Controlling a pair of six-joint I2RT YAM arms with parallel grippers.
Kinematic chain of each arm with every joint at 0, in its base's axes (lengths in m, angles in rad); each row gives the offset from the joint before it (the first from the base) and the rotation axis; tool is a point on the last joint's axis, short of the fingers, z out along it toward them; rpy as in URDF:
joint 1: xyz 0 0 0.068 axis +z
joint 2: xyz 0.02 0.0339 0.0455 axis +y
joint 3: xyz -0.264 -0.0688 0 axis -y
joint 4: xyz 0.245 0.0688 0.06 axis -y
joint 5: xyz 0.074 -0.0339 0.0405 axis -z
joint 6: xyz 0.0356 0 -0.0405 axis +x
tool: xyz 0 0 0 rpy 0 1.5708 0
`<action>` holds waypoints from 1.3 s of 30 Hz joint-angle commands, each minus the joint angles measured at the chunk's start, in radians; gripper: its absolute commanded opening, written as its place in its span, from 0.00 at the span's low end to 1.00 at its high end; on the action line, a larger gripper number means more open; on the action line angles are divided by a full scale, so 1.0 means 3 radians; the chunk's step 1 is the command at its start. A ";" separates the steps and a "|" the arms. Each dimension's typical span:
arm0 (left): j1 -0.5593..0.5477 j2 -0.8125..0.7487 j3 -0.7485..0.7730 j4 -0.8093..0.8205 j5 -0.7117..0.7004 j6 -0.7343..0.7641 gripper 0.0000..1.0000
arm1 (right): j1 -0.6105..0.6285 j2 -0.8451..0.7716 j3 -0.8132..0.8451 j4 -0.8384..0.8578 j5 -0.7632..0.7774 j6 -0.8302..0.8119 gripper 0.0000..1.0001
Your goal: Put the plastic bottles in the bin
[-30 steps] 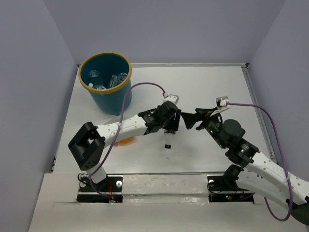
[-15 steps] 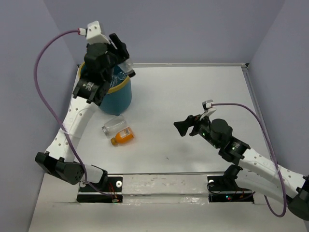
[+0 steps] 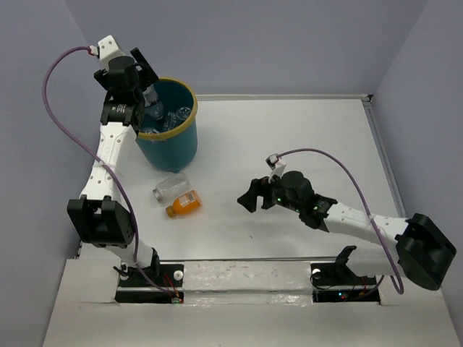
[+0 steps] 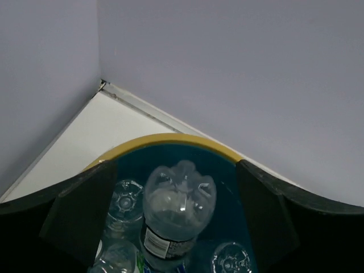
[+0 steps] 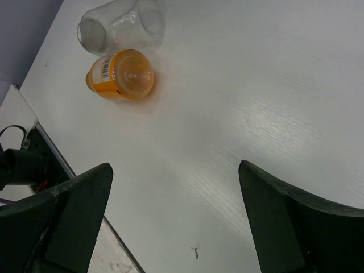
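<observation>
Teal plastic filled the lower part of my left wrist view. The bin (image 4: 170,140) sat directly under my left jaws, and its yellowish rim curved across between my 2 fingers (image 4: 79,213). Those jaws were spread wide and gripped nothing. The labelled bottle (image 4: 179,199) showed its base to the camera between the fingers, with a gap on each side, so it was free of me and inside the bin. I could not tell whether it was falling or already resting. Around it lay at least 3 other clear bottles (image 4: 126,196). In the top view my left arm reached high over the bin at the far left corner of the surface (image 3: 304,137).

My right jaws hung low over the middle of the surface, also wide apart and empty, facing left. Ahead of them in the right wrist view, 2 bottles lay on their sides: the orange bottle (image 5: 121,75) nearer, and the wide clear bottle (image 5: 122,25) just beside it on the far side, seemingly touching.

I judged the step in hand to be the drop of 1 bottle into the bin, with most of the job done and those 2 not yet binned. The next move looked like mine on the right: close the distance to the orange bottle, straddle its round body across the width, and clamp without nudging it. A bottle on its side would likely roll, or push its neighbour away. The bin stood well apart from my right jaws, so carrying it there would be a long reach.
</observation>
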State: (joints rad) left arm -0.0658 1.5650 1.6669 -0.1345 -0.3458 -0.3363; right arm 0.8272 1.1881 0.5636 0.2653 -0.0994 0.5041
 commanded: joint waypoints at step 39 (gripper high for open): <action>-0.0885 -0.3325 -0.2412 -0.0595 0.0218 0.0088 0.99 | 0.0954 0.3382 0.4441 -0.2669 -0.0640 -0.2903 0.89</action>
State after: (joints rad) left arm -0.2901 0.5964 0.9279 -0.3161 -0.1635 -0.3435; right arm 1.0847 2.1883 1.8503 -0.4805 -0.2924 -0.3523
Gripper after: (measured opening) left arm 0.989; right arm 0.895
